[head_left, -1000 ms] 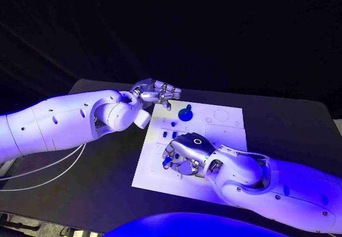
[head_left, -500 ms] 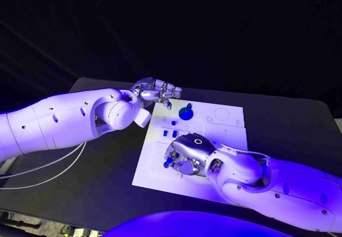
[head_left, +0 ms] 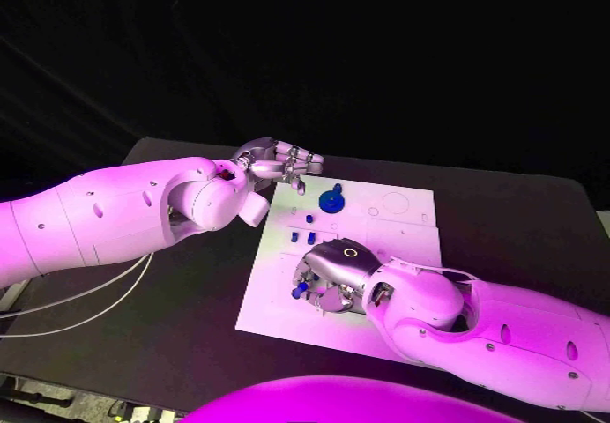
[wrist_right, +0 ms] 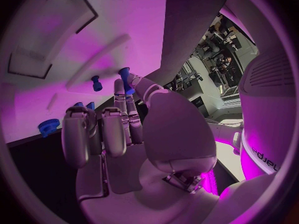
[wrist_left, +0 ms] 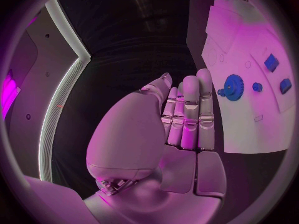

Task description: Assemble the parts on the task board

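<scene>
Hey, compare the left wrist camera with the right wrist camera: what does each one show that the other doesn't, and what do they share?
Left wrist view alone: the left hand, fingers straight and side by side, holding nothing, beside the board's edge, plus two flat blue blocks near the gear.

Right wrist view alone: the right hand over the board, a blue peg at its fingertips, another small blue peg standing close by, and recessed outlines in the board.

Both share the white task board and the blue gear.
</scene>
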`<control>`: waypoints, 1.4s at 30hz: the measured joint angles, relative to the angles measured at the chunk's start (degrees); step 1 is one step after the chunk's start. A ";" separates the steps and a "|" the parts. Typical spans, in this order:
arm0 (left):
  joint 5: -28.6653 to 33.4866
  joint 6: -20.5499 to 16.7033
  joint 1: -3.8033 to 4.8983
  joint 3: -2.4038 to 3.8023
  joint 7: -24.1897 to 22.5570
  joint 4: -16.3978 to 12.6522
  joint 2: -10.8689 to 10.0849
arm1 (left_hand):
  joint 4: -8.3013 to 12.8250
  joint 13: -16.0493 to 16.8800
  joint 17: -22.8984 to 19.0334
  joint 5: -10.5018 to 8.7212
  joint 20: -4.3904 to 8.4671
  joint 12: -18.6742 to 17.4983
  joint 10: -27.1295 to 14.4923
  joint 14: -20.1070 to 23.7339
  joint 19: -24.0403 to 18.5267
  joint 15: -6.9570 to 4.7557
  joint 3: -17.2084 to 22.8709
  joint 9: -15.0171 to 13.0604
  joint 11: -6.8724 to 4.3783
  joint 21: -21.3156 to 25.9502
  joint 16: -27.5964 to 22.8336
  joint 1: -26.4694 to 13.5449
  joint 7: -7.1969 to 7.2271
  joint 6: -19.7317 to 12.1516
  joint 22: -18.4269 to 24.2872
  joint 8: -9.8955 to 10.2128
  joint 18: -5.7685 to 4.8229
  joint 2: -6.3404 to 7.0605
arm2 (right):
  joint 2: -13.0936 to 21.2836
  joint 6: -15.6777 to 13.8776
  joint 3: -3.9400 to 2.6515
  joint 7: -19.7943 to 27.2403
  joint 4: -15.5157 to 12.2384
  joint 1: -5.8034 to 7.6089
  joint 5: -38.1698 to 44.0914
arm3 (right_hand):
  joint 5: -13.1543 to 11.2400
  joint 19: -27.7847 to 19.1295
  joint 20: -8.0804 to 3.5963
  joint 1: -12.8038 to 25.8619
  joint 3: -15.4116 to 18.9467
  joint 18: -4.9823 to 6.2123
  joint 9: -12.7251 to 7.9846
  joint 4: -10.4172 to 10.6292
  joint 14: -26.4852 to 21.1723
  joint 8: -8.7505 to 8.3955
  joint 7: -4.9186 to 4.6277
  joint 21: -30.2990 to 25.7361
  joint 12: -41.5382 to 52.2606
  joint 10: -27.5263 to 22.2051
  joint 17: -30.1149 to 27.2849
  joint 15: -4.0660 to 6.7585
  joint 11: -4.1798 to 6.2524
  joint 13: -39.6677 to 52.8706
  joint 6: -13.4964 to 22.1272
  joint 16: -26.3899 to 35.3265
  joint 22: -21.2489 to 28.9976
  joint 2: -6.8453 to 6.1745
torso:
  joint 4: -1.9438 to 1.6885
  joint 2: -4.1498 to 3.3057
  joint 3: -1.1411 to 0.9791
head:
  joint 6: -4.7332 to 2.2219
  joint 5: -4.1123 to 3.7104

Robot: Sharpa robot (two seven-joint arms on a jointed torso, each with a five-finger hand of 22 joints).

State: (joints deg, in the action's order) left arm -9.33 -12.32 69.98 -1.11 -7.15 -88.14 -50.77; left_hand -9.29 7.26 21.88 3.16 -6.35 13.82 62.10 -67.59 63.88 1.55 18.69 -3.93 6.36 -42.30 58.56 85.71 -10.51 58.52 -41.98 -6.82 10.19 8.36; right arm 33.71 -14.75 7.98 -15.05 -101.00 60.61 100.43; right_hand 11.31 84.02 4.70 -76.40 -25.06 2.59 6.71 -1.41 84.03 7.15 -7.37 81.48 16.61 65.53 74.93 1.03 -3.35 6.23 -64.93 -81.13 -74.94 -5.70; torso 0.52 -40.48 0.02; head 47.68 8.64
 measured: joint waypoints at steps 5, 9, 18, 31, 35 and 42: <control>0.00 0.01 0.00 0.00 0.02 0.00 0.02 | 0.00 0.00 0.00 0.00 0.00 0.00 0.00 0.00 0.00 0.00 0.00 0.00 0.00 0.00 0.00 0.00 0.00 0.00 0.00 0.00 0.00 0.00 | -0.61 0.06 0.22 -0.13 0.38 -0.08 0.00 | 0.18 0.00 0.00 0.93 -0.33 0.00 -0.77 0.33 -0.11 -2.63 -0.90 -0.62 -0.74 -0.75 0.00 -0.11 -0.75 -0.35 4.09 0.00 0.00 -0.91 | -0.01 -0.01 0.00 | 0.04 -0.04; 0.00 0.01 0.00 0.00 0.02 0.00 0.05 | 0.00 0.00 0.01 0.00 0.00 0.34 0.00 0.00 0.00 0.00 0.00 0.00 0.00 0.22 0.00 0.00 0.00 0.00 0.00 0.00 0.00 0.00 | -0.84 -0.07 0.26 -0.29 0.62 -0.12 -0.03 | -0.14 0.00 0.00 1.51 -0.33 0.00 -1.43 0.33 -0.21 -3.48 -0.84 -0.63 -0.74 -0.75 -0.01 -0.21 -0.75 -0.35 6.84 0.00 0.01 -1.49 | -0.01 0.01 0.00 | 0.11 -0.09; 0.01 -0.02 0.00 0.00 -0.01 -0.01 0.09 | 0.00 0.00 0.01 0.00 0.00 0.38 0.00 0.00 0.00 0.00 0.00 0.00 0.00 0.22 0.00 0.00 0.00 0.00 -0.01 0.00 0.00 0.00 | -0.76 -0.54 0.30 -0.76 0.61 -0.13 -0.17 | -0.13 0.00 0.00 2.04 -0.48 0.00 -1.87 0.48 -0.21 -3.48 -0.59 -0.63 -0.74 -0.62 -0.01 -0.21 -0.62 -0.35 9.24 0.00 0.01 -2.02 | -0.01 0.03 0.02 | 0.10 -0.09; 0.01 -0.02 0.00 0.00 -0.01 -0.04 -0.18 | 0.00 -0.01 0.01 0.00 0.00 0.38 0.01 0.00 0.00 0.00 0.00 0.00 0.00 0.22 0.00 0.00 0.00 0.00 0.04 0.00 0.00 0.00 | 3.99 -2.41 0.26 -1.04 -3.31 -0.14 -0.62 | -1.02 0.00 0.00 2.64 -0.08 0.00 -2.18 0.88 -0.21 -3.47 -0.39 -0.63 -0.74 -0.13 -0.02 -0.21 -0.12 -0.34 11.09 0.00 0.02 -2.62 | 0.02 0.03 -0.01 | 0.03 -0.07; 0.01 -0.02 -0.01 0.00 -0.01 -0.02 -0.22 | 0.00 0.00 0.01 0.00 0.00 0.38 0.01 0.00 0.00 0.00 0.00 0.00 0.00 0.22 0.00 0.00 0.00 0.01 0.04 0.00 -0.01 0.00 | 7.04 -3.49 0.04 -1.06 -5.92 0.04 -1.22 | -1.02 0.00 0.00 2.64 -0.08 0.00 -2.02 0.88 -0.21 -3.03 -0.61 -0.88 -0.74 0.07 -0.02 -0.21 -0.31 -0.25 10.42 0.13 0.03 -2.62 | 0.02 0.05 -0.01 | -0.03 -0.18; 0.01 -0.03 -0.01 0.00 -0.01 0.01 -0.43 | 0.00 0.04 0.01 0.00 0.00 0.38 0.01 0.00 0.00 0.00 0.00 0.00 0.00 0.22 0.00 0.00 0.00 0.00 0.04 0.00 0.00 0.00 | 15.10 -5.81 -0.34 -0.96 -10.15 2.39 -6.69 | -0.81 0.00 0.00 2.68 1.39 0.00 -0.59 1.20 -0.05 0.20 -0.30 0.11 3.78 6.49 -0.02 0.32 0.56 2.61 4.39 0.04 0.03 -2.65 | 0.09 0.10 -0.01 | -0.51 -0.90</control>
State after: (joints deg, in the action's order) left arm -9.32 -12.35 69.98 -1.12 -7.17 -88.13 -51.20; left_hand -9.29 7.30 21.89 3.16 -6.35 14.21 62.10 -67.59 63.89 1.55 18.69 -3.93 6.35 -42.08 58.56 85.70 -10.50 58.52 -41.94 -6.82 10.19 8.36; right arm 48.81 -20.56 7.64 -16.01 -111.15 63.00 93.74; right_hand 10.50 84.01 4.71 -73.73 -23.67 2.59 6.12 -0.21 83.98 7.35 -7.67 81.59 20.40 72.02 74.91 1.35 -2.79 8.85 -60.54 -81.09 -74.91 -8.35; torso 0.61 -40.38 0.01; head 47.18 7.73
